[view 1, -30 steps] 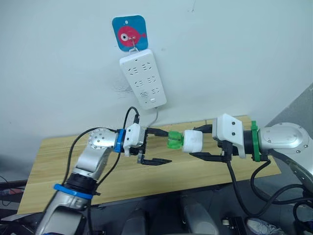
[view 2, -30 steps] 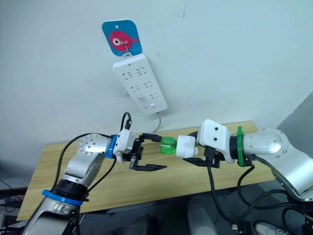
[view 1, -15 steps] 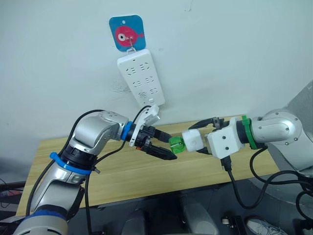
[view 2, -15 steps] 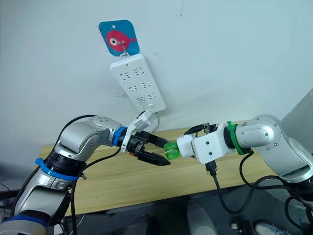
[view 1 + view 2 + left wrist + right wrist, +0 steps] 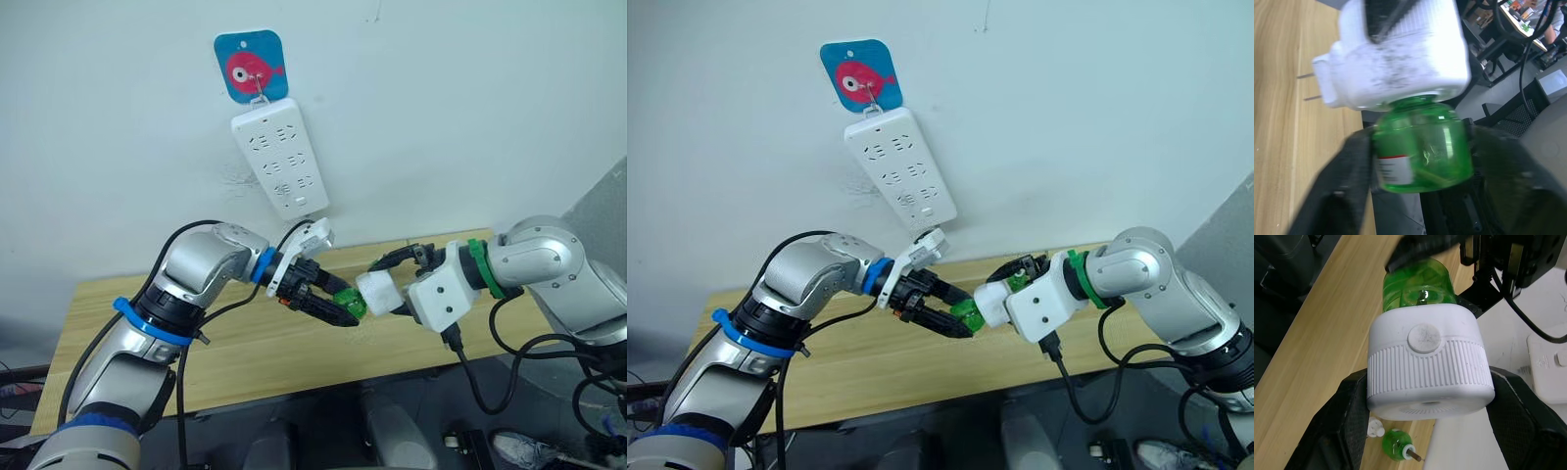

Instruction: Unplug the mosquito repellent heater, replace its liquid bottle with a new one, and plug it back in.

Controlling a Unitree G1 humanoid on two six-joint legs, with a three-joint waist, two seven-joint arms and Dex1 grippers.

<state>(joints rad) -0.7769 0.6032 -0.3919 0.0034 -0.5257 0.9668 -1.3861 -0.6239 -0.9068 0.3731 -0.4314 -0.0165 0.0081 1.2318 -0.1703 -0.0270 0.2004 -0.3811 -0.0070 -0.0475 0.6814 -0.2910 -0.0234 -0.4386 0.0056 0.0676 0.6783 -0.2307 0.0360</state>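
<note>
Having swung in and clamped on the green bottle (image 5: 348,303), left gripper (image 5: 336,308) set to take it and the attached heater (image 5: 380,292) from right gripper (image 5: 396,284).

Head pair: stereo, looking forward and down over both arms; wall, power strip (image 5: 279,157) and table (image 5: 108,323) at middle range.
Left wrist: very close, looking along the left gripper (image 5: 1420,196) at the bottle (image 5: 1422,149) and heater (image 5: 1400,54); table edge and floor clutter behind.
Right wrist: very close, along the right gripper (image 5: 1425,423), facing the heater's ribbed side; table, spare bottle (image 5: 1396,444) beyond.
Shared: heater and bottle in all four views; table too.
</note>
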